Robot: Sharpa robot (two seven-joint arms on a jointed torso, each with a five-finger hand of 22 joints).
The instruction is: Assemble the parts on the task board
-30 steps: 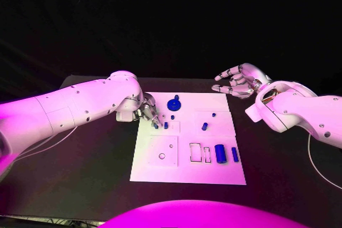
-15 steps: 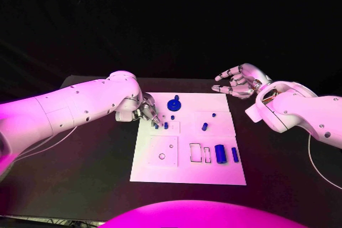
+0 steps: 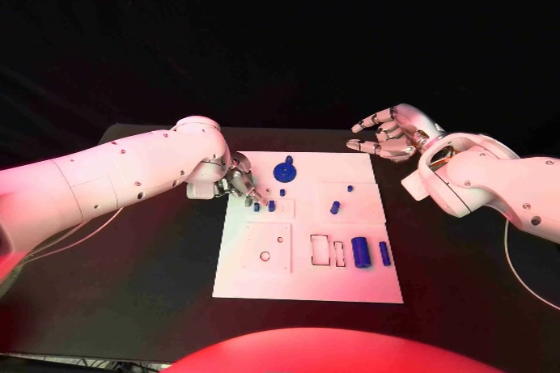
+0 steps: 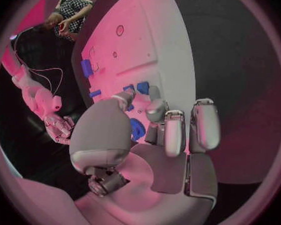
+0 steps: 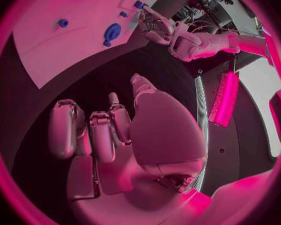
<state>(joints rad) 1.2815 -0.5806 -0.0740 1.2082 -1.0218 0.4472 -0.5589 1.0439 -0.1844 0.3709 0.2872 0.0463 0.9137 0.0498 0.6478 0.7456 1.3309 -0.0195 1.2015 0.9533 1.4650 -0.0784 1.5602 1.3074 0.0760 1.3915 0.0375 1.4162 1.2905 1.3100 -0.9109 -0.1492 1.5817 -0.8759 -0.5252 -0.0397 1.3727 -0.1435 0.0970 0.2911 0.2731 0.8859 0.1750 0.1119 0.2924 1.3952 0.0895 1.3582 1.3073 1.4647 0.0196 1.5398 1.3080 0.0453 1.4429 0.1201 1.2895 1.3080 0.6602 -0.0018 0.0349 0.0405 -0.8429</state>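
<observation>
Task board (image 3: pixel 306 284) lies flat mid-table, white plate on the black table (image 3: pixel 140 308). Nearest on it: two upright blue parts, a thick cylinder (image 3: pixel 361 251) w/ a thinner bar (image 3: pixel 384 252) just beside it, next to two empty rectangular slots. Further up, a small blue peg (image 3: pixel 335 206) stands alone, right of centre; beyond it a tiny blue stud (image 3: pixel 350 188).

Left hand (image 3: pixel 242 184) is at the board's left edge, about halfway up, fingers pointing down onto the plate. Fingertips (image 4: pixel 129 96) come together around small blue parts (image 3: pixel 271 205); in the left wrist view blue pieces sit right at the tips & under the palm, touching or nearly so. Whether one is actually pinched: can't tell, fingers hide the contact.

Beyond that hand, a round blue disc part (image 3: pixel 285 172) near the board's far edge.

Right hand (image 3: pixel 388 133) is past the board's far right corner, above the table, off the plate. Fingers apart & loosely curled, nothing in them; right wrist view agrees.
</observation>
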